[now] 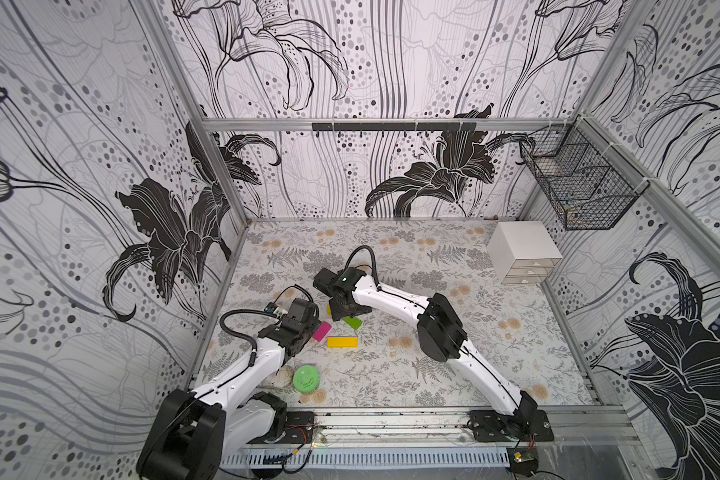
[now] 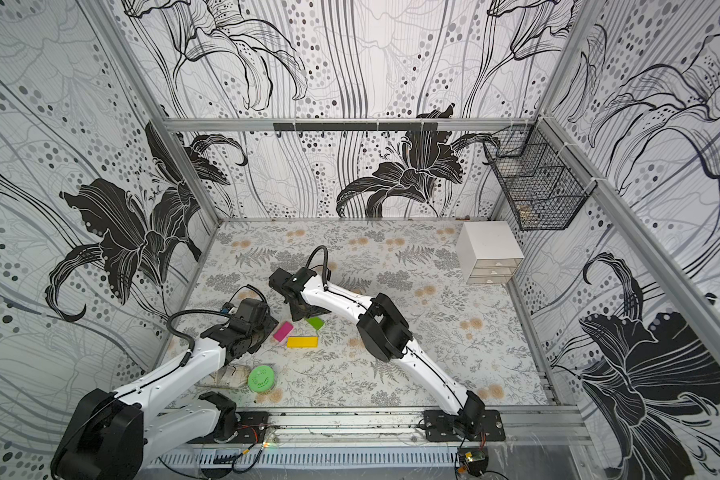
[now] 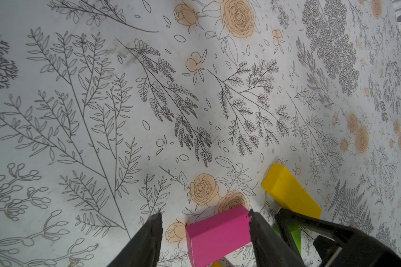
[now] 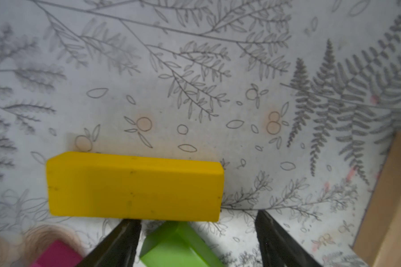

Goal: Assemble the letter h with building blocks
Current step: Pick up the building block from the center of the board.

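In both top views a pink block (image 1: 322,331) (image 2: 283,331), a yellow block (image 1: 342,341) (image 2: 302,341) and a green block (image 1: 352,322) (image 2: 316,322) lie close together on the floral tabletop. My left gripper (image 3: 204,213) is open around the pink block (image 3: 218,235): one finger touches its end, the other stands clear. The yellow block (image 3: 289,191) lies just beyond. My right gripper (image 4: 198,218) is open over the green block (image 4: 178,247), with the yellow block (image 4: 134,187) ahead of its tips. A tan block (image 4: 389,203) shows at the frame's edge. No letter h is formed.
A round green lid (image 1: 305,377) lies near the left arm, beside a clear jar (image 2: 225,378). A white drawer box (image 1: 522,251) stands at the back right. A wire basket (image 1: 578,183) hangs on the right wall. Both wrists crowd the blocks.
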Controlling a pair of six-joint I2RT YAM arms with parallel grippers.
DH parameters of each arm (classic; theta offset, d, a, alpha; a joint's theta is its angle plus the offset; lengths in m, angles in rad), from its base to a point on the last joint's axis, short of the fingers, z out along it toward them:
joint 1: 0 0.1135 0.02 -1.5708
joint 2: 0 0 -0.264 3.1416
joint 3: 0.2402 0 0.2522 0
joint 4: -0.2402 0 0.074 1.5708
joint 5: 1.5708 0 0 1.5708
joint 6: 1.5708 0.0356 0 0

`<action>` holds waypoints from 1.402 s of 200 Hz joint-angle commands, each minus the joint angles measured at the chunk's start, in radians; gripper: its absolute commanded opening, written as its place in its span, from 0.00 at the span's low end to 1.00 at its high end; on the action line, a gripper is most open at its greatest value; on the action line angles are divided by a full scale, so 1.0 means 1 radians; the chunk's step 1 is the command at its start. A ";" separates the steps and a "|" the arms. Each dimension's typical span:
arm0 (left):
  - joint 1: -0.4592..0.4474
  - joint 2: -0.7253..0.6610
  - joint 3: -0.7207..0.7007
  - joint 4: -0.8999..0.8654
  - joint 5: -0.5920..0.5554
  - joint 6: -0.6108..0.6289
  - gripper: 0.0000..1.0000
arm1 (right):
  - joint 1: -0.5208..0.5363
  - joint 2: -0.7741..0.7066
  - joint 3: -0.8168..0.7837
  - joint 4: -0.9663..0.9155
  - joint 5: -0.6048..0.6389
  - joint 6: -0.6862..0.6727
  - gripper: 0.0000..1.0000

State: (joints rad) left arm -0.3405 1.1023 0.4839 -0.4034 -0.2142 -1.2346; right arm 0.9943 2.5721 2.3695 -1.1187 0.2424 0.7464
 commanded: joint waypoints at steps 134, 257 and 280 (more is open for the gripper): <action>0.006 0.069 -0.011 0.081 0.042 0.020 0.61 | 0.037 -0.321 -0.527 0.099 0.028 0.131 0.79; 0.006 0.108 0.014 0.101 0.049 0.047 0.61 | 0.030 -0.357 -0.681 0.264 -0.001 0.095 0.66; 0.006 0.102 0.013 0.099 0.049 0.058 0.61 | 0.031 -0.363 -0.675 0.256 0.004 0.091 0.58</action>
State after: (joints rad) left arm -0.3405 1.2079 0.4812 -0.3286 -0.1661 -1.2030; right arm 1.0309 2.2078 1.7126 -0.8467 0.2440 0.8471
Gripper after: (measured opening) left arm 0.610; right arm 0.627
